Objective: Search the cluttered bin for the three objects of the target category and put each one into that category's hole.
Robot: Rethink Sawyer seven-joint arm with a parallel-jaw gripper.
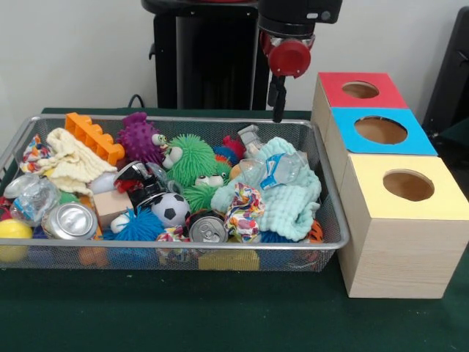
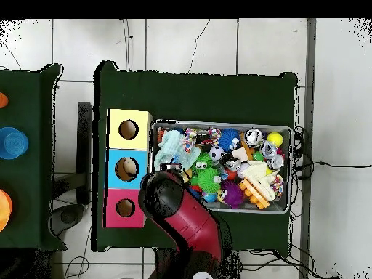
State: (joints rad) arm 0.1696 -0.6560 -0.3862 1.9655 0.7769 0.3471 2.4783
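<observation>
While the wire mesh bin (image 1: 333,213) sits heaped with fuzzy balls, cloths and dented cans (image 1: 70,220), your front view shows the gripper (image 1: 278,103) hanging empty above its far rim beside the red-topped box (image 1: 359,89); overhead, the arm hides it, so finger spread is unclear
</observation>
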